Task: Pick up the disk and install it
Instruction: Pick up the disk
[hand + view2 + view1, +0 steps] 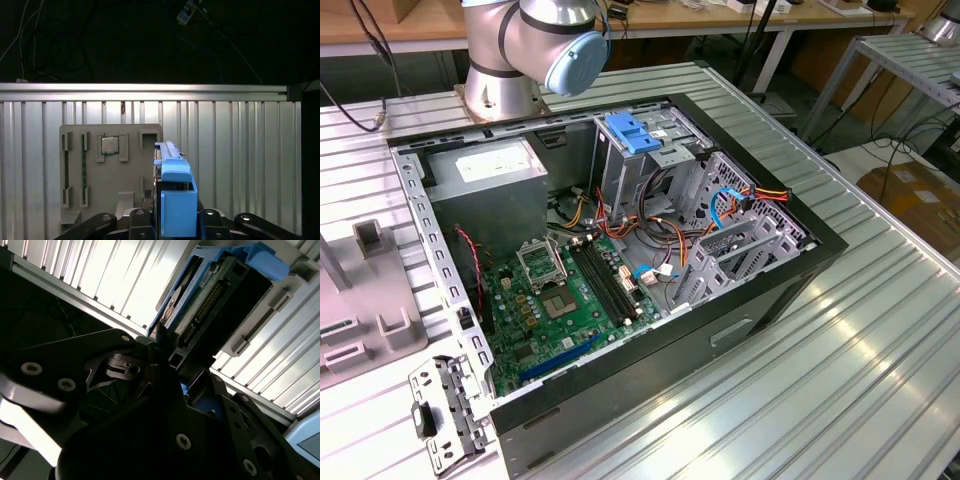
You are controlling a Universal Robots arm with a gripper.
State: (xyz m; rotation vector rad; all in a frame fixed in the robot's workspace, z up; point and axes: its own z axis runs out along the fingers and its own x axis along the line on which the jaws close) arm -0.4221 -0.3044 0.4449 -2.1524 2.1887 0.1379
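- The gripper (174, 212) is clenched on the disk (175, 197), with one black finger (136, 219) pressing on each flat side of it.
- The disk stands on edge between the fingers. Its blue carrier faces the first wrist view, probably so it can go into a narrow slot edge first.
- In the second wrist view the disk's connector end and circuit side point away from the gripper, so that end is free.
- Behind the disk lies the ribbed metal table (240, 160). A grey tray (110, 172) is just beside the disk and holds a small chip (110, 145) in one of its recesses. The disk looks lifted clear of both, though I cannot tell for sure.
- In the exterior view an open computer case (750, 290) lies on its side, so its inside can be reached from above.
- A metal drive cage (660, 160) sits at the far side of the case. It is the likely place for the disk.
- The motherboard (560, 300) lies at the near side of the case.
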